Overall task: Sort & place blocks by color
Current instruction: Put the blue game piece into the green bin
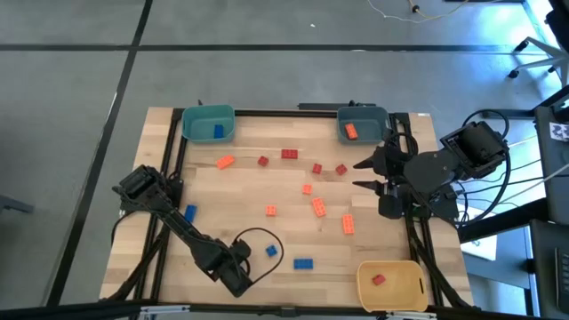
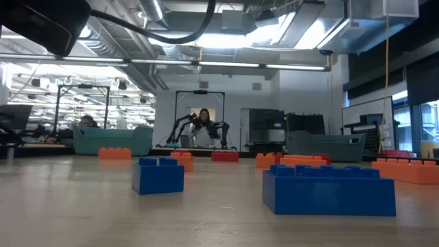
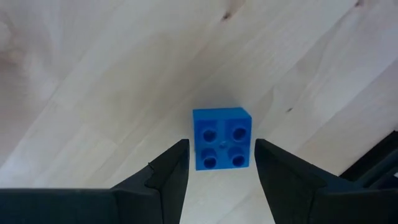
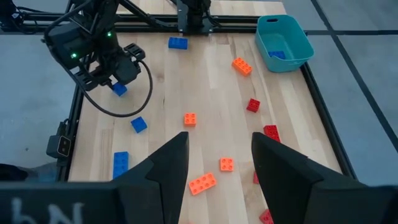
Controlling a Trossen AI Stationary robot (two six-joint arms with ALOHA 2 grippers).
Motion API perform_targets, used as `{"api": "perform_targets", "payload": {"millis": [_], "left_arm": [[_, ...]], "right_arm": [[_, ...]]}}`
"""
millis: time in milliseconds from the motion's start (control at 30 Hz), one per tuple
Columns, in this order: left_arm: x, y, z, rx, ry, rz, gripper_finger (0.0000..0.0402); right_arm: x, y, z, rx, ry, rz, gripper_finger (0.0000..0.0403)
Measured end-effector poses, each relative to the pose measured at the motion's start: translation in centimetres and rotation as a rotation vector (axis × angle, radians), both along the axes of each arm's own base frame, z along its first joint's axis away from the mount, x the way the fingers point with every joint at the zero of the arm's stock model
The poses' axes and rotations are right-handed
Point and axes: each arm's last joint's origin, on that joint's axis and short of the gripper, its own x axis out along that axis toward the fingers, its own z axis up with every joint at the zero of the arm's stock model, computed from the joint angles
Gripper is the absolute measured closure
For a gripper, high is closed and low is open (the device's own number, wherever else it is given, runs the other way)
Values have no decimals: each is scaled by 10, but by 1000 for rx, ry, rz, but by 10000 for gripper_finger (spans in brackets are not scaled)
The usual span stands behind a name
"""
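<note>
My left gripper [image 3: 221, 151] stands open near the table's front left [image 1: 238, 271], pointing down. Its two fingers stand either side of a small blue square block [image 3: 222, 138], which lies studs-up on the wood; nothing shows them touching it. The right wrist view shows that block [image 4: 119, 89] just under the left gripper [image 4: 118, 76]. My right gripper [image 4: 217, 155] hangs open and empty, high over the table's right side [image 1: 366, 174]. Other blue blocks [image 1: 271, 252] [image 1: 303, 264] [image 1: 190, 213], orange ones [image 1: 318, 207] and red ones [image 1: 289, 154] lie scattered on the table.
A teal bin [image 1: 209, 111] holding a blue block stands at the far left. A grey-blue bin [image 1: 363, 114] holding an orange block stands at the far right. A yellow bin [image 1: 391, 267] holding a red block sits at the near right. A black frame [image 1: 173, 160] rims the table.
</note>
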Motion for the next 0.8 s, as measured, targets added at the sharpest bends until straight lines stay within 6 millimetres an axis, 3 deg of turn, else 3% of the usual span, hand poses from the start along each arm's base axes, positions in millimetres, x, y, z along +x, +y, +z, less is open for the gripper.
{"api": "perform_targets", "payload": {"millis": [233,467,800], "left_arm": [[4,-3,-3,-19,-21,0,225],[5,-5,-20,-10,29,-7,225],[11,-1,-19,0,-5,17,225]], "right_arm": [[0,0,0,-2,0,2,226],[0,0,0,-18,3,16,226],[0,0,0,-19,4,17,226]]}}
